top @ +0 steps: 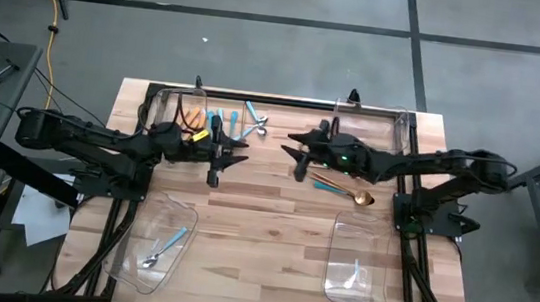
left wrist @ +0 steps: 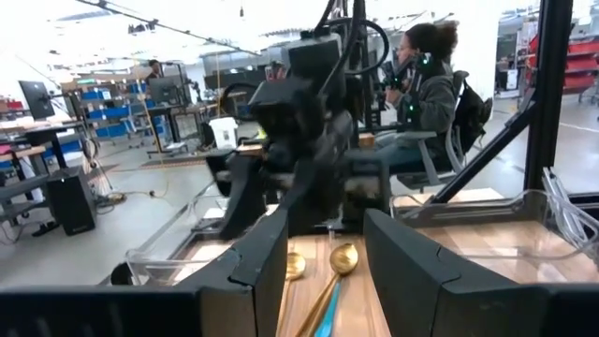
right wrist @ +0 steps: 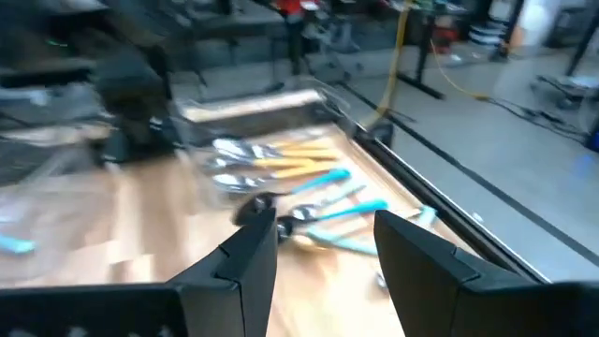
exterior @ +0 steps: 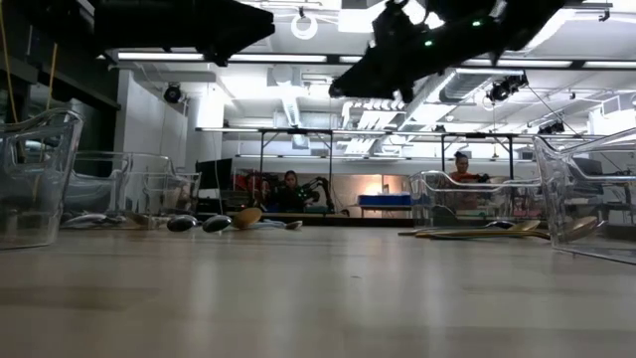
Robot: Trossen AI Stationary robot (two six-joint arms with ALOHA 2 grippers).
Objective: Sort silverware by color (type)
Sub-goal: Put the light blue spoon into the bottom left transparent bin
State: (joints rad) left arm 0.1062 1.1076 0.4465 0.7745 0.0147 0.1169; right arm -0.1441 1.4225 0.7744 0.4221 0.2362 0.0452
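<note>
Both sets of dark fingers sit closest to my wrist cameras, spread apart with only silverware on the table beyond showing between them, so I read neither arm as carrying anything. I'll place everything off the back-left clear bin (top: pixel 176 111) at the far edge of the table.

Orange-handled pieces (top: pixel 190 119) lie inside that bin, and a scatter of light-blue-handled pieces (top: pixel 244 121) lies on the wood just beside it, toward the table's middle. My left gripper (top: pixel 217 156) hovers just in front of the bin. My right gripper (top: pixel 301 154) hangs farther along from the bin, across the table's middle, near a couple of gold spoons (top: pixel 343 188) that lie on the wood. Two front bins sit well forward of it: the front-left bin (top: pixel 153 244) holds a blue-handled piece, and the front-right bin (top: pixel 357 263) holds something pale I can't identify.

My main worry is the two grippers meeting. They face each other across a narrow stretch of table, and if I send both toward the pile beside the back-left bin, they could collide.

Second risk: the blue pieces overlap, so a pinch could lift two at once or drag a neighbour along. Flat handles on wood could also slip out of the fingers.
</note>
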